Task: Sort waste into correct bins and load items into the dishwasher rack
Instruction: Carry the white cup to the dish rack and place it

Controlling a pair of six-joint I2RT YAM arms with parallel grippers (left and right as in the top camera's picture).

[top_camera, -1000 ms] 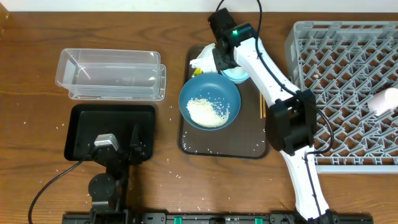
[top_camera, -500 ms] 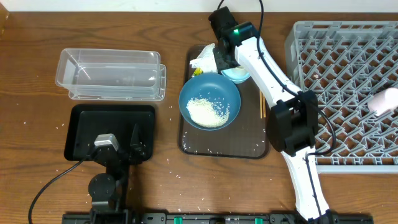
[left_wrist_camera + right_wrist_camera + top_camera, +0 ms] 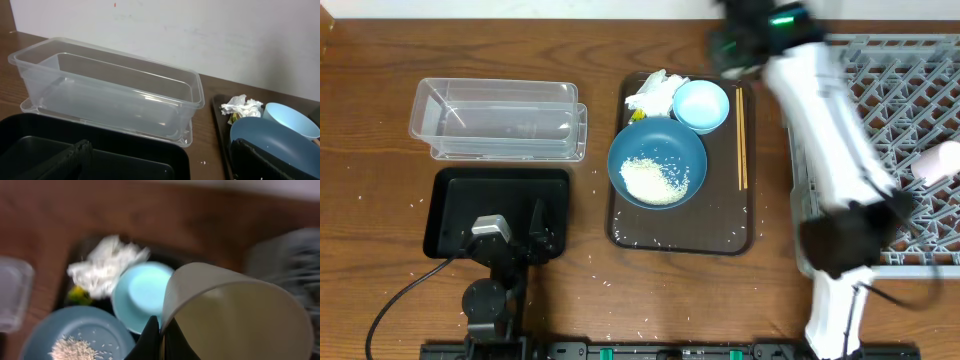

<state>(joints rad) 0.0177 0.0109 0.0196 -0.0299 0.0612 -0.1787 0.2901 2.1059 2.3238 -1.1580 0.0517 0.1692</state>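
Observation:
My right gripper (image 3: 161, 330) is shut on the rim of the white cup (image 3: 240, 315) and holds it in the air above the brown tray's far right corner, near the grey rack (image 3: 880, 90). In the overhead view the right gripper (image 3: 750, 40) is blurred. The dark-blue bowl (image 3: 657, 163) holds rice (image 3: 650, 180). Behind it are the light-blue dish (image 3: 701, 106), the napkin (image 3: 653, 92) and a yellow scrap (image 3: 636, 115). The chopsticks (image 3: 741, 140) lie along the tray's right side. A pink cup (image 3: 937, 162) lies in the rack. My left gripper (image 3: 535, 235) is open and empty over the black tray (image 3: 455, 190).
The clear container (image 3: 500, 120) stands behind the black tray, also in the left wrist view (image 3: 110, 95). The bowl and dish sit on a flat brown serving tray (image 3: 680, 238). Loose rice grains are scattered on that tray and on the table near it.
My right arm has lifted off the light-blue dish with the white cup and swung right toward the rack, uncovering the dish and chopsticks. The left arm has not moved.

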